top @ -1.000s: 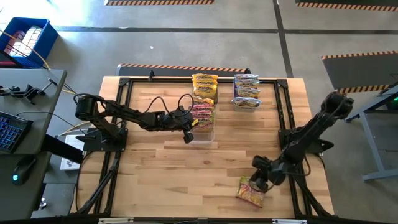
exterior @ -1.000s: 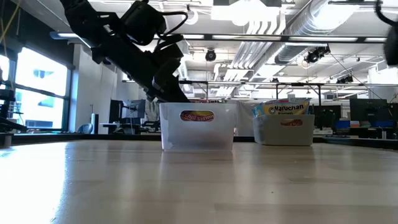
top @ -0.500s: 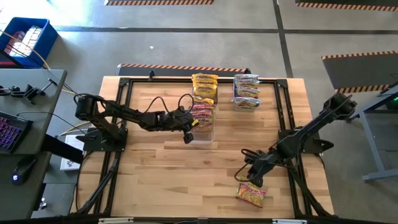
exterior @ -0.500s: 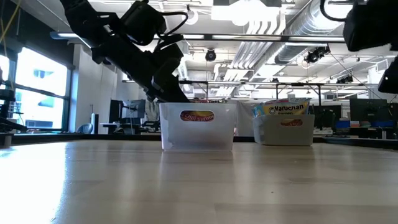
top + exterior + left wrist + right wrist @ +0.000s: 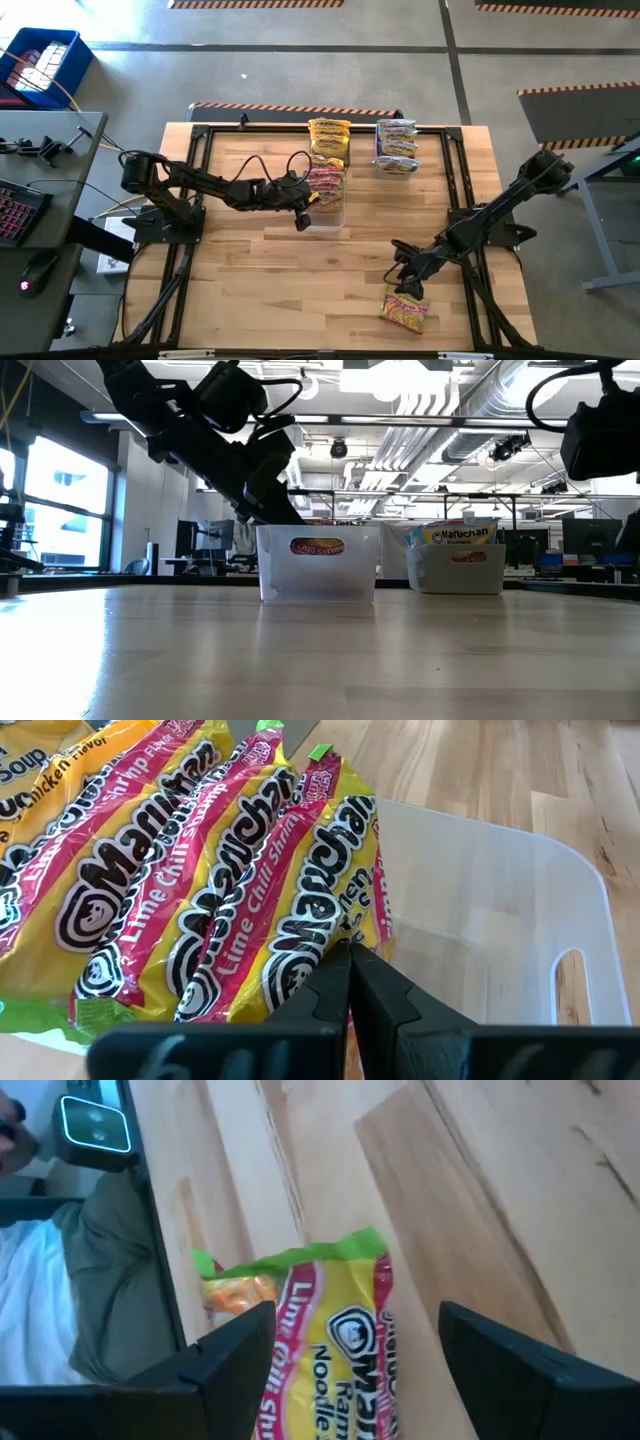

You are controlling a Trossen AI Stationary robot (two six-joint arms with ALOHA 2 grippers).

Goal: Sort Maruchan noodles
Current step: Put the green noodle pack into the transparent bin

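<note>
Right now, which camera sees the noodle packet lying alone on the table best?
The right wrist view: the loose packet shows large in its lower middle, lettering readable, between the open right pincer fingers. The high view shows it small near the front edge. The low and left wrist views miss it.

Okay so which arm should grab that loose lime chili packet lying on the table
The right. Its open gripper hangs just above the lime chili packet at the table's near edge, fingers either side of it in the wrist view. The left gripper is shut, far off at the clear bin.
</note>
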